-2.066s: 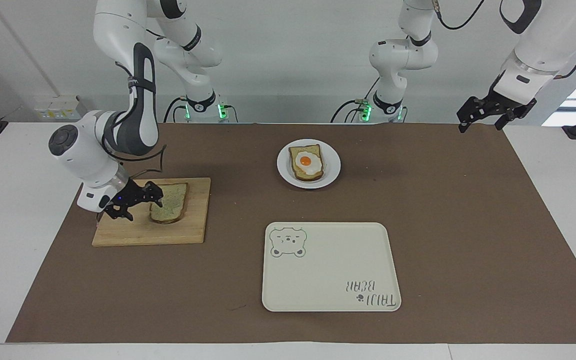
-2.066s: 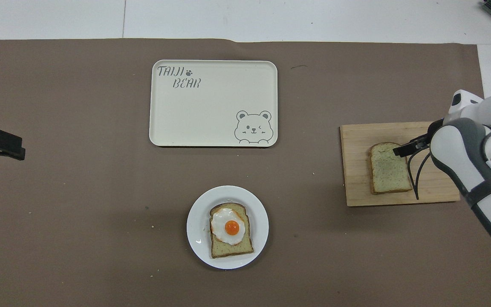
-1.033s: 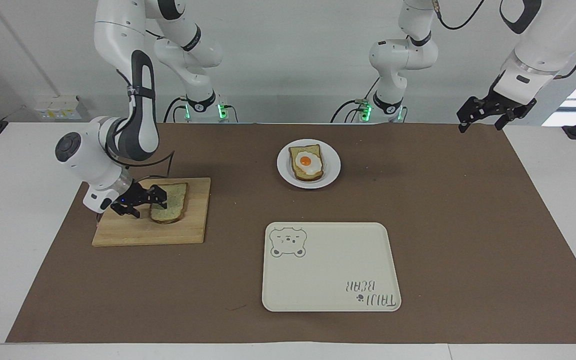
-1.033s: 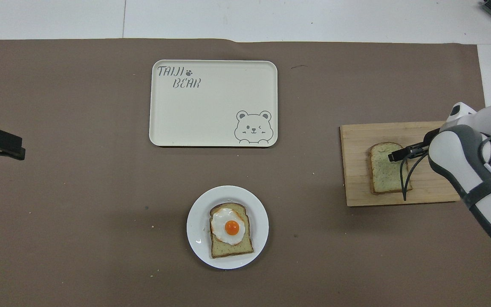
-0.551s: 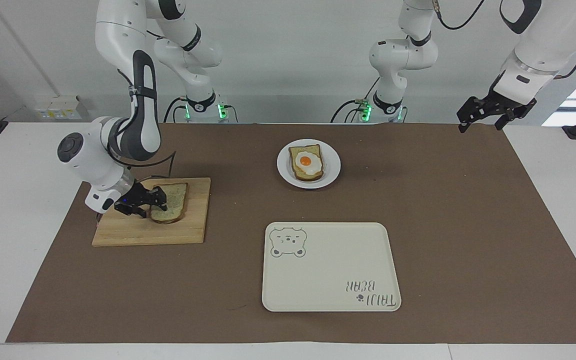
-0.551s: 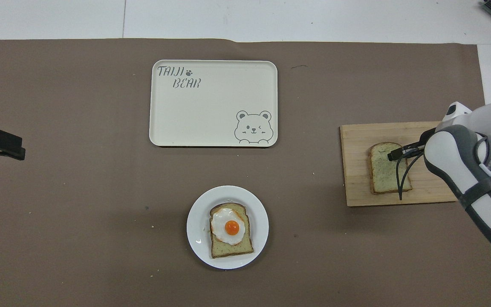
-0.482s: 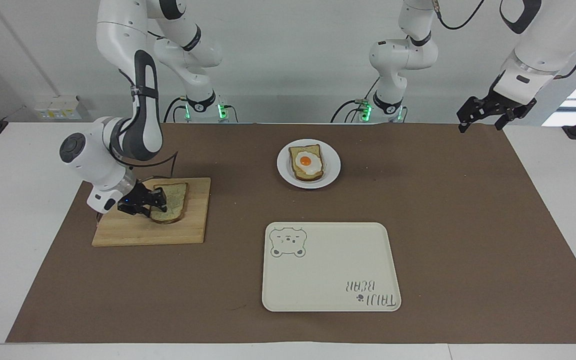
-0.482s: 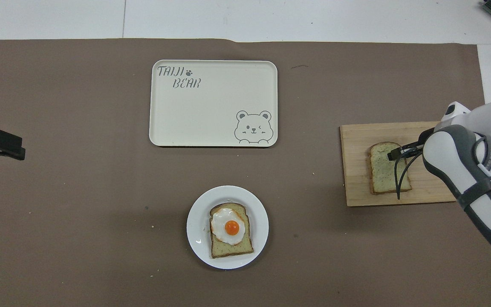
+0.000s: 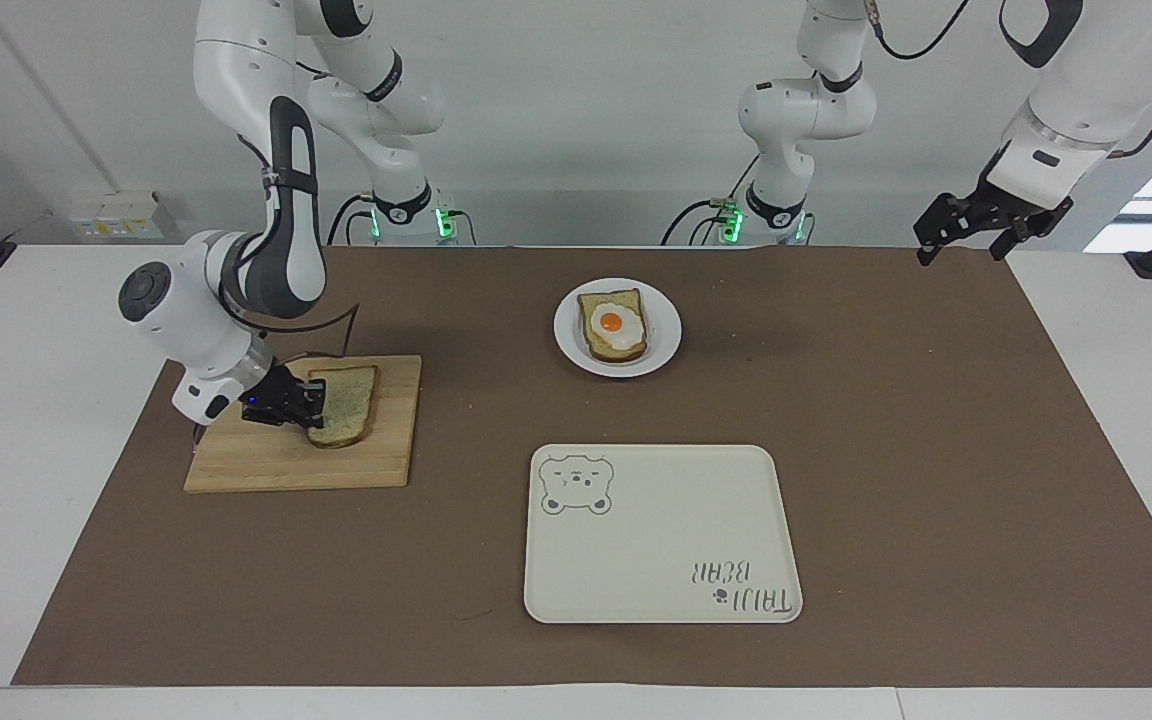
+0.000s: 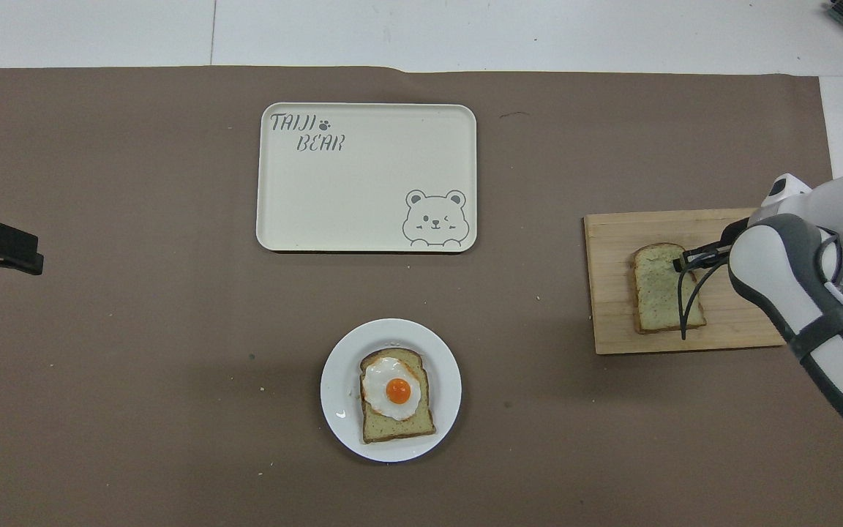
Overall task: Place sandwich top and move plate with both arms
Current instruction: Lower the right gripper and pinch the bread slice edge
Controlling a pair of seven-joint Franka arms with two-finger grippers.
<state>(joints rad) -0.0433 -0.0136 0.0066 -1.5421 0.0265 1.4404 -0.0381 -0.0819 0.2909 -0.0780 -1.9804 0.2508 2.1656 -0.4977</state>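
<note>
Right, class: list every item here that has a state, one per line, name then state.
sandwich top: on the cutting board, edge gripped.
right gripper: shut on the sandwich top.
left gripper: open, waiting above the table's edge.
plate: holds egg toast, uncovered.
tray: nothing on it.

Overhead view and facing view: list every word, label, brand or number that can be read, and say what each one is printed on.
"TAIJI BEAR", with a paw print after TAIJI: printed in one corner of the cream tray; it reads upright in the overhead view and upside down in the facing view.
A winking bear face, a drawing without words, fills the tray's diagonal corner.
No readable text shows on the plate, the cutting board, the bread slices or the arms.
</note>
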